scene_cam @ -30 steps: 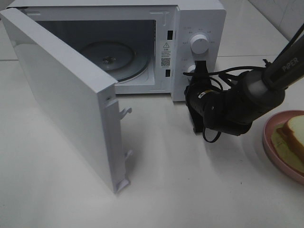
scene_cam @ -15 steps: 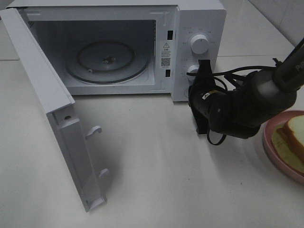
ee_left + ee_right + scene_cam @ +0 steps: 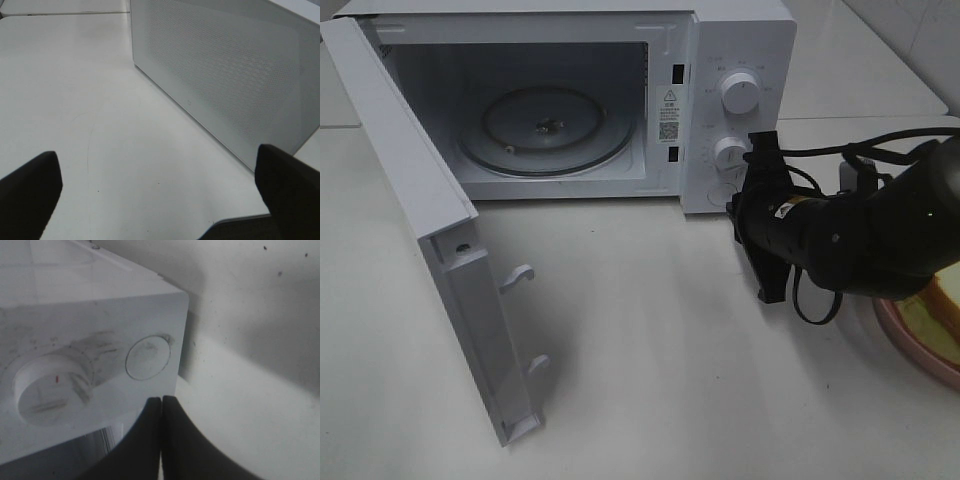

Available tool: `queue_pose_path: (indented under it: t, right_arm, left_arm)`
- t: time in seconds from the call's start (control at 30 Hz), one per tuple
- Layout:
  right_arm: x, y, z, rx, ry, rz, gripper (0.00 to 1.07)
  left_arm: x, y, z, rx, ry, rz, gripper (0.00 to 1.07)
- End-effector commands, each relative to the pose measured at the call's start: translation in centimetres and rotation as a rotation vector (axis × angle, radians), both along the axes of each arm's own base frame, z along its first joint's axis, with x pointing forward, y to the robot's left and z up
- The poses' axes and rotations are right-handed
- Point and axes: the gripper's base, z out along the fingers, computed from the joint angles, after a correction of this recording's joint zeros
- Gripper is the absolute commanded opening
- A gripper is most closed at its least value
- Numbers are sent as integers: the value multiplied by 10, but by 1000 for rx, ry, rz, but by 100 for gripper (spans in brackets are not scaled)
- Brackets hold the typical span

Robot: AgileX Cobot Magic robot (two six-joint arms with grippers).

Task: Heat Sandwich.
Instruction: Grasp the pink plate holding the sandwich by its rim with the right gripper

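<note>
The sandwich [image 3: 946, 306], white bread with a tan crust, lies on a pink plate [image 3: 912, 346] at the right edge of the exterior view; my right arm covers most of both. My right gripper [image 3: 744, 205] hovers just in front of the white microwave's [image 3: 740, 40] control panel, low on its right side. In the right wrist view the right gripper [image 3: 161, 432] is shut on nothing, close to the round button [image 3: 147, 356] and a knob [image 3: 51, 390]. The left gripper [image 3: 160, 197] is open, facing the outer face of the microwave door [image 3: 225, 75].
The microwave door [image 3: 420, 220] stands swung wide to the left, its latch hooks [image 3: 520, 275] sticking out over the white table [image 3: 650, 400]. Inside sits a glass turntable [image 3: 545, 128]. Cables trail from the right arm.
The door has swung wider open, showing the whole cavity. My right arm has lowered and now covers more of the plate.
</note>
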Motion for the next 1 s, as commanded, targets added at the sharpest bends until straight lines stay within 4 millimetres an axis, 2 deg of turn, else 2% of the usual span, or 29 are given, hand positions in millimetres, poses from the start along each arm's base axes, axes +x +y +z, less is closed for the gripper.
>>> queue_pose_path:
  t: [0.03,0.27,0.37,0.43,0.6,0.7,0.83,1.0]
  right_arm:
    - [-14,-1,10,-34,66,110,0]
    - [-25,-3,20,-121,179,281,1]
    - [-29,-7,34,-255,148,421,1]
    - [-30,-10,37,-295,147,453,1]
    - [-42,-25,50,-480,217,628,3]
    - [-45,-29,53,-541,226,691,3]
    - [-55,-31,55,-671,292,890,4]
    - [-55,-30,59,-736,313,1005,5]
  left_arm:
    - [-3,-1,0,-7,-28,1,98]
    - [-3,-1,0,-7,-28,1,98]
    - [-3,-1,0,-7,-28,1,98]
    - [-3,-1,0,-7,-28,1,98]
    - [-3,-1,0,-7,-28,1,98]
    - [-3,-1,0,-7,-28,1,98]
    - [-3,-1,0,-7,-28,1,98]
    - [-3,-1,0,-7,-28,1,98]
